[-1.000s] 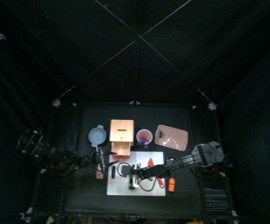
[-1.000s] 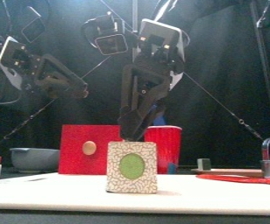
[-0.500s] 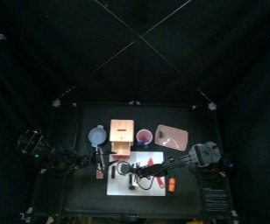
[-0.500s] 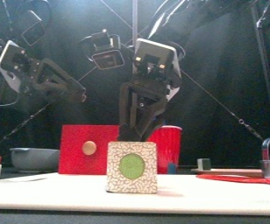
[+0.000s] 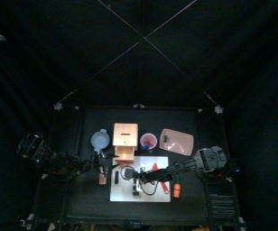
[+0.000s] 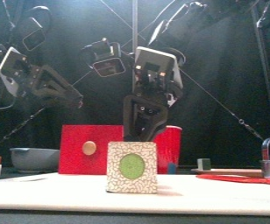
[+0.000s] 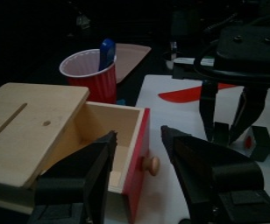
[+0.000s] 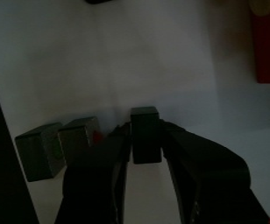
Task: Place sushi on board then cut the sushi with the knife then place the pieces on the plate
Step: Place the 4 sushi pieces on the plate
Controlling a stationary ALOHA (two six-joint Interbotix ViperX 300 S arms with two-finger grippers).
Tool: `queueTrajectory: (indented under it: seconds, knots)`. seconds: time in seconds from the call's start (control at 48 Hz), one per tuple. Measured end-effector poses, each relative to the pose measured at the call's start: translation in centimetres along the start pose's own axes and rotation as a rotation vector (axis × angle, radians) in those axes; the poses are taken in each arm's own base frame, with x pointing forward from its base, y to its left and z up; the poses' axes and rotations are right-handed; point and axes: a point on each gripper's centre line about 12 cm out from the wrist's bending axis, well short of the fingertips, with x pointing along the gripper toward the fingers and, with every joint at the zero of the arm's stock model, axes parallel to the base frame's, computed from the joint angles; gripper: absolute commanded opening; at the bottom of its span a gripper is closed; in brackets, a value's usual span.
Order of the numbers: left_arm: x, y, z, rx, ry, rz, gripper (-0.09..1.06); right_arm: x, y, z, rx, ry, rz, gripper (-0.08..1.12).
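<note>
The white cutting board (image 5: 127, 191) lies by the table's front edge, near the middle. On it stands a dark green sushi piece (image 6: 131, 166) with its cut face to the front. The right pincer (image 6: 141, 133) hangs straight over it, jaws parted about the piece's width and lowered around its sides. Two more sushi blocks (image 8: 50, 149) stand side by side close by on the board, and a red knife (image 7: 187, 92) lies flat on the board beside them.

Behind the board, toward the back edge, a row crowds the space: blue-grey bowl (image 5: 100, 140), wooden box (image 7: 32, 114), red cup (image 7: 90, 70) holding a blue knife (image 7: 106, 48), then the pink tray (image 5: 175, 142). The box's red drawer (image 7: 135, 166) is pulled out toward the board. The left pincer (image 7: 138, 136) hangs open just before the drawer's knob, at the board's left side.
</note>
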Motion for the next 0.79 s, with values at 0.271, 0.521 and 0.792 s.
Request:
queueTrajectory:
  seconds: [0.271,0.521,0.792]
  knots:
    - [-0.1,0.2,-0.3,-0.005,0.011,0.011,0.83,-1.5,-2.3,-1.7,0.059,0.036,-0.028,0.64]
    - [-0.1,0.2,-0.2,-0.004,0.010,0.010,0.83,-6.8,-7.9,-5.6,0.248,0.029,-0.076,0.64]
    - [-0.1,0.2,-0.3,-0.002,0.010,0.008,0.83,-12.5,-15.9,-12.0,0.541,-0.062,-0.183,0.64]
